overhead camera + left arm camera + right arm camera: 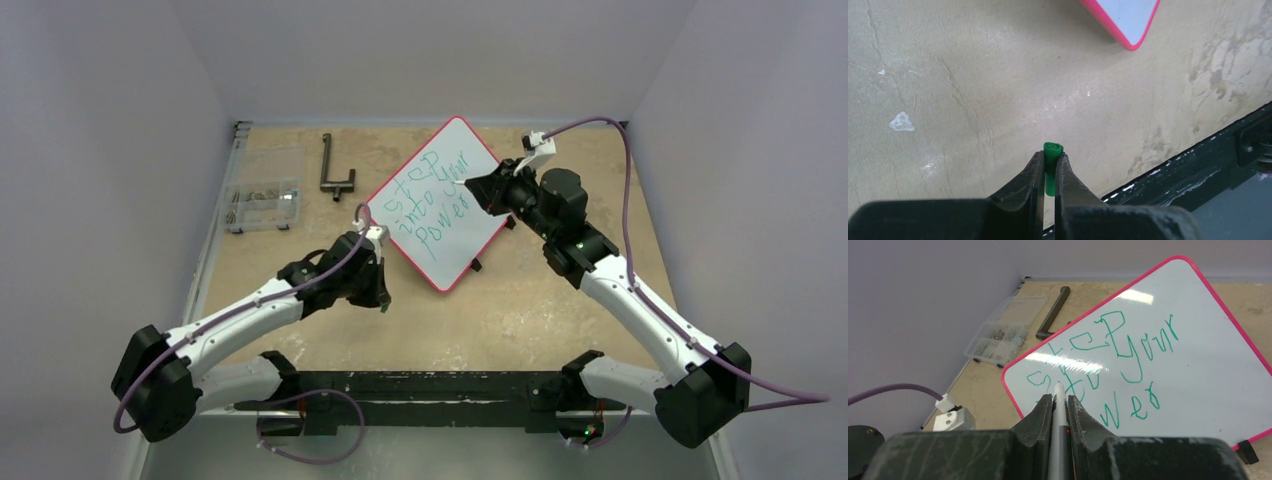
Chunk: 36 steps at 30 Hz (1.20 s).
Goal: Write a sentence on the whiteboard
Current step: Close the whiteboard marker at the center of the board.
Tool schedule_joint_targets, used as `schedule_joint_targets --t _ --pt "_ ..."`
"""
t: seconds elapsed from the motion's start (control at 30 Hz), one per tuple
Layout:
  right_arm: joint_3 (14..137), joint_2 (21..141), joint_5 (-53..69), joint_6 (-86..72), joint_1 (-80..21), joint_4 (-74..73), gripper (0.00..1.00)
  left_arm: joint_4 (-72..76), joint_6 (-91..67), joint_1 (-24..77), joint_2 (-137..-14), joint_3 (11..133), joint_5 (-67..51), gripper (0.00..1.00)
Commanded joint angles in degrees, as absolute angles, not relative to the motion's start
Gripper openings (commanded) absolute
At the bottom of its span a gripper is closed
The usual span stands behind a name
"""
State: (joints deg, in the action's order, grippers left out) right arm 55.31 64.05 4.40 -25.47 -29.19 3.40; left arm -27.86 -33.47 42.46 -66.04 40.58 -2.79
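Observation:
The whiteboard (pixel 470 150) lies tilted at the table's middle back, red-rimmed; the right wrist view shows it too (pixel 1198 390), and one corner of it (pixel 1128 20) appears in the left wrist view. The sentence (pixel 432 200) runs in green over three lines, also legible from the right wrist (pixel 1128 347). My right gripper (pixel 482 188) (pixel 1060 399) is shut on a white marker (pixel 1059 412), tip over the board's right side; whether it touches I cannot tell. My left gripper (pixel 383 298) (pixel 1050 157) is shut on a green marker cap (pixel 1052 150), low over bare table in front of the board.
A clear plastic parts box (pixel 262 205) (pixel 1000 337) and a dark metal handle tool (pixel 335 170) (pixel 1054 310) lie at the back left. The black base rail (pixel 420 390) (pixel 1198 165) runs along the near edge. Grey walls enclose the table.

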Motion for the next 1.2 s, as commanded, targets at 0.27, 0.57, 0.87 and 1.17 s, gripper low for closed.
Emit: schedule_joint_targets --t 0.27,0.57,0.87,1.17 --pt "54.78 60.71 17.22 -26.67 -29.18 16.37 0.0 -32.04 -48.26 42.67 -46.9 50.07 14.37 0.0" --pt "49.47 63.17 24.68 -31.86 -29.37 34.92 0.0 -21.43 -62.41 42.25 -40.9 51.9 30.34 0.0" --pt "46.89 64.95 18.14 -14.35 -38.81 42.29 0.0 -15.92 -84.0 32.55 -46.05 51.72 21.18 0.0" --pt "43.96 68.61 16.09 -1.22 -44.75 51.0 0.0 -20.02 -96.55 29.7 -49.06 53.9 16.43 0.0"
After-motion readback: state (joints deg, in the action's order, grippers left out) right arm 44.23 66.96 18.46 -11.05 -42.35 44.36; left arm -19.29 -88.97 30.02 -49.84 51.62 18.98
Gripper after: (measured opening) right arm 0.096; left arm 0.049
